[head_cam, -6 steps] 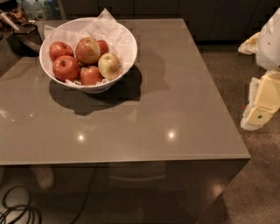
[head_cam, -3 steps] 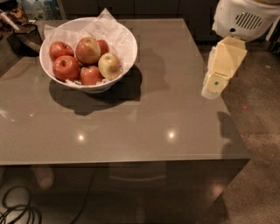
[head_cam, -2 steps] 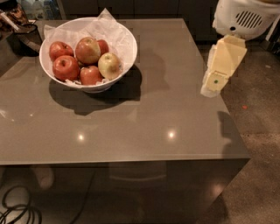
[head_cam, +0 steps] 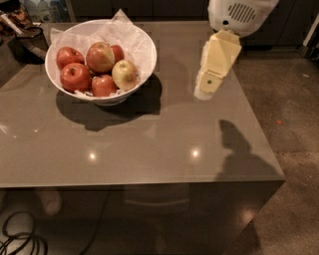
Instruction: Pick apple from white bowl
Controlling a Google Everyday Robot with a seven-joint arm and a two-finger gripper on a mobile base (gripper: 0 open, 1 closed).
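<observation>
While the pincer (head_cam: 203, 91) hangs over the right side of the bench (head_cam: 149, 149), we log it as well apart from the white bowl (head_cam: 148, 56) and touching nothing. It is a cream-coloured piece, tilted with its tip down and to the left, below the arm's white housing (head_cam: 240, 14). We cannot tell whether the pincer is apart or together. Its shadow (head_cam: 235, 145) falls on the bench toward the front right edge.

The white bowl stands on the rear left part of the grey bench, lined with crumpled white paper (head_cam: 124, 31) that rises above the rim at the back. The apple (head_cam: 125, 74), pale yellow-green with a faint blush, lies in the bowl at its right front, against the wall. Just beside it on the left is a small red apple (head_cam: 103, 85); behind it sits the larger streaked apple (head_cam: 100, 56). Two more red apples (head_cam: 75, 76) fill the left side, and another shows at the back. Dark cables (head_cam: 20, 239) lie on the floor at lower left.
</observation>
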